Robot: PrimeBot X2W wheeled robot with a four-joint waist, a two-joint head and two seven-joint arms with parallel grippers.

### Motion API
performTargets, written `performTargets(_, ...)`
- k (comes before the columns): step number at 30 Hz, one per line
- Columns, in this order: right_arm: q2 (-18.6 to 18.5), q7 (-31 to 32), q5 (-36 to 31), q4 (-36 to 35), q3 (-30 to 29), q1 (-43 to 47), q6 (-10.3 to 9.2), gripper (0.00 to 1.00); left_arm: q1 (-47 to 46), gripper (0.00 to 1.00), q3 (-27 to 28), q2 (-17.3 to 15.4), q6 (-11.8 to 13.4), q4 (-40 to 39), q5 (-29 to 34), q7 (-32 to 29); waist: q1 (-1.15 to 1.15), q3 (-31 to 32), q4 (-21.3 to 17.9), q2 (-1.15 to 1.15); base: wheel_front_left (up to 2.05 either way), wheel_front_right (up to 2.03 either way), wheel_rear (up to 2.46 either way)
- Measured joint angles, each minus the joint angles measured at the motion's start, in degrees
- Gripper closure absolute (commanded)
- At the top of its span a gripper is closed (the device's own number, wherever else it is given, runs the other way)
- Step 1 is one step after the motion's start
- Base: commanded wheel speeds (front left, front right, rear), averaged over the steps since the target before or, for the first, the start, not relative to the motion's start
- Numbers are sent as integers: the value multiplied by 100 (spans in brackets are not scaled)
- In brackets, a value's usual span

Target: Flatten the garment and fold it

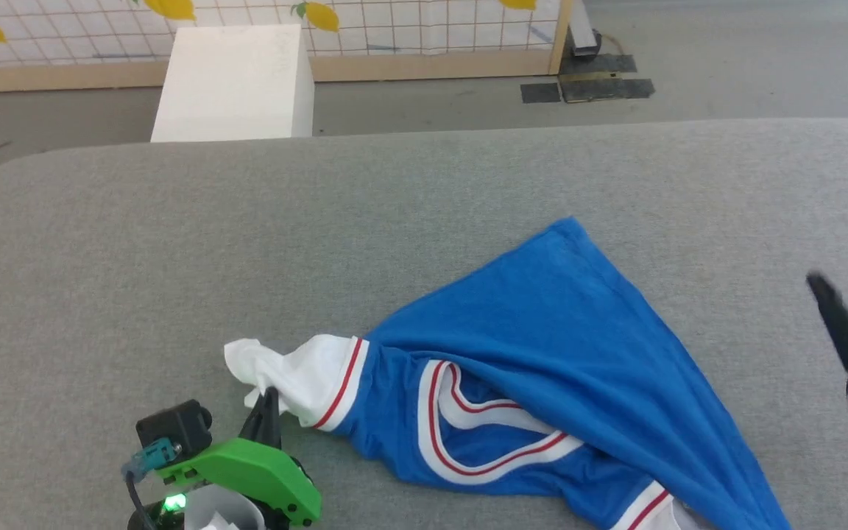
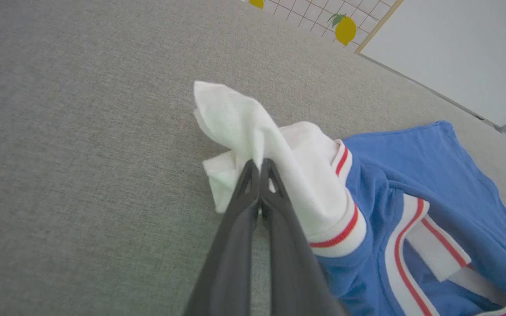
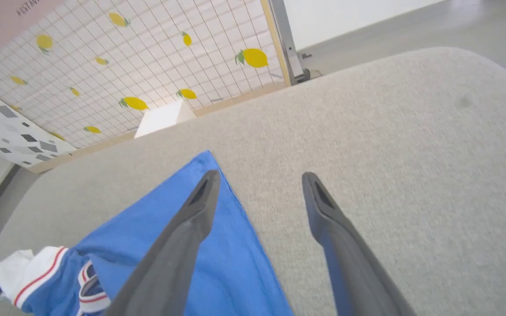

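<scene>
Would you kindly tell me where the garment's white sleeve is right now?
In the head view the white sleeve lies at the lower left of the grey surface, pinched by the left gripper, at the left end of the garment.

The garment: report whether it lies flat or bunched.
Bunched, not flat. The garment tapers into a rumpled triangle, its white sleeve pinched in the shut left gripper.

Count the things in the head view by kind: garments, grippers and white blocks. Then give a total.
Garments: 1, the blue shirt lying on the grey surface
Grippers: 2, the left gripper shut on the shirt's white sleeve, the right gripper open
White blocks: 1, the white block on the floor behind
Total: 4
</scene>
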State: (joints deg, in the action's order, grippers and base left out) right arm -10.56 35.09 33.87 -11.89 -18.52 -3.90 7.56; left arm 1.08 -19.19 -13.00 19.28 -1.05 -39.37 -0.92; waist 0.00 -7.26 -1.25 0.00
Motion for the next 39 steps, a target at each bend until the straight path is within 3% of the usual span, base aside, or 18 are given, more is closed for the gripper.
performTargets(8, -119, 104, -637, 831, 950, -1601, 0, 0, -225, 100, -180, 69, -14, -30, 27, 5, 0, -308, 266, 0, 0, 0, 0)
performTargets(11, -348, 388, -1029, 1359, 1435, -2159, 0, 0, -379, 100, -279, 134, -56, -26, 122, 9, 0, -480, 408, 0, 0, 0, 0)
performTargets(12, -669, 675, -1522, 1876, 2033, -2699, 0, 0, -514, 100, -391, 226, -71, -5, 160, 42, 0, -677, 562, 0, 0, 0, 0)
performTargets(15, -966, 1089, -1836, 2343, 2633, -3147, 0, 0, -645, 100, -514, 324, -111, 16, 211, 68, 0, -880, 752, 0, 0, 0, 0)
performTargets(21, -1365, 1639, -2031, 3019, 3440, -3615, 1, 0, -827, 100, -714, 528, -160, 59, 256, 129, 1, -1233, 1124, 0, 0, 0, 0)
performTargets(31, -1636, 1734, -1761, 3393, 3946, -3838, -1, 0, -879, 100, -780, 599, -162, 66, 260, 250, 1, -1598, 1508, 0, 0, 0, 0)
performTargets(32, -1641, 1733, -1685, 3424, 3936, -3836, -2, 63, -879, 100, -778, 598, -162, 75, 260, 250, 1, -1588, 1511, 0, 0, 0, 0)
performTargets(33, -1649, 1716, -1623, 3440, 3940, -3836, -2, 92, -879, 100, -776, 597, -160, 79, 260, 250, 1, -1575, 1510, 0, 0, 0, 0)
performTargets(34, -1656, 1646, -1552, 3459, 3921, -3833, -1, 100, -878, 100, -772, 593, -160, 82, 260, 250, 1, -1554, 1504, 0, 0, 0, 0)
performTargets(39, -1566, 1173, -1107, 3461, 3590, -3657, 1, 100, -871, 100, -706, 534, -159, 118, 252, 252, 1, -1374, 1411, 0, 0, 0, 0)
